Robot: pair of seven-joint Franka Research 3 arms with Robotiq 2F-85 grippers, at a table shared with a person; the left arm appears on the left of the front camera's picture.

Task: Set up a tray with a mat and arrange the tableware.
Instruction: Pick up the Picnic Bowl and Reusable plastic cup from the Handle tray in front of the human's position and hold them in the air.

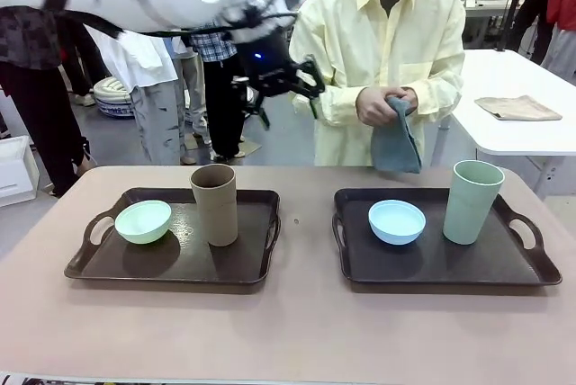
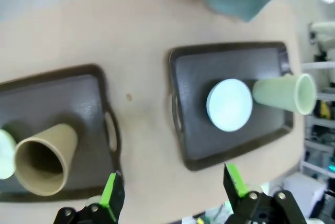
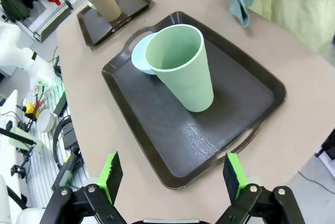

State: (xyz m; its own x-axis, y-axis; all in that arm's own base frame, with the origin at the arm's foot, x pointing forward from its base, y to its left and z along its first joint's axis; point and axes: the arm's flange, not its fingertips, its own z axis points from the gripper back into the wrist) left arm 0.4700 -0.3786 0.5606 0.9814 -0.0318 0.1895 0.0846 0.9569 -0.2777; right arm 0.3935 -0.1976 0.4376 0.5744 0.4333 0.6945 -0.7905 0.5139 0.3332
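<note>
Two dark brown trays lie side by side on the table. The left tray (image 1: pixel 171 259) holds a mint green bowl (image 1: pixel 144 221) and a brown tumbler (image 1: pixel 214 205). On the right tray (image 1: pixel 423 259) stand a light blue bowl (image 1: pixel 397 221) and a pale green tumbler (image 1: pixel 473 202). A person at the far side holds a folded blue-grey mat (image 1: pixel 396 138) in both hands. My left gripper (image 1: pixel 301 79) hangs high over the table, open and empty (image 2: pixel 174 186). My right gripper (image 3: pixel 171 176) is open off to the right of the right tray (image 3: pixel 172 135), short of the pale green tumbler (image 3: pixel 180 67).
A white side table (image 1: pixel 504 75) at the back right carries a beige cloth (image 1: pixel 517 108). Other people stand behind on the left. Bare tabletop (image 1: pixel 306 241) runs between the trays and along the front edge.
</note>
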